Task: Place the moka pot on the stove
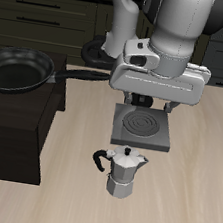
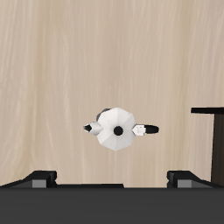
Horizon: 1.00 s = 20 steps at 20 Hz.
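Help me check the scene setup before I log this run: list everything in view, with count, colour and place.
moka pot: one, silver with black handle and knob, upright on the table near its front edge, just in front of the stove.
stove: one, dark grey with a spiral burner ring, mid-table, bare.
frying pan: one, black, on top of the cabinet block.
cabinet block: one, black, beside the stove.
table: one, light wood.
claw: one, white and grey arm, hanging above the stove; its opening is hard to read.
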Motion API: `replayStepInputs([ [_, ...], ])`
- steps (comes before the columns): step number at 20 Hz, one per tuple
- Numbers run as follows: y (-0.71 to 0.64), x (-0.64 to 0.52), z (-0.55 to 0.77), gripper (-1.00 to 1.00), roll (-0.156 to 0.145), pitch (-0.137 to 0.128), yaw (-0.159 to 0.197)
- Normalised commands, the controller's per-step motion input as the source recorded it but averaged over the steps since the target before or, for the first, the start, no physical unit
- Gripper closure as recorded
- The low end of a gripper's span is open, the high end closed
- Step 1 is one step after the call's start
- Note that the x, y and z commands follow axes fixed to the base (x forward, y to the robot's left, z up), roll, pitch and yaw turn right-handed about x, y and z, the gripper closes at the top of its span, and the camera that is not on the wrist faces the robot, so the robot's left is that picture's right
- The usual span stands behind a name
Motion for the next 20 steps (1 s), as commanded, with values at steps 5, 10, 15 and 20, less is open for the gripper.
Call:
replayStepInputs([
  [5, -0.04, 0.01, -0.19, -1.00, 0.003, 0.008, -0.001],
  [10, 0.01, 0.00, -0.38, -1.00, 0.005, 0.025, 0.025],
  [15, -0.10, -0.07, -0.29, -1.00, -0.064, -0.013, 0.012],
  [20, -0.06, -0.21, -0.16, -1.00, -0.013, -0.049, 0.033],
])
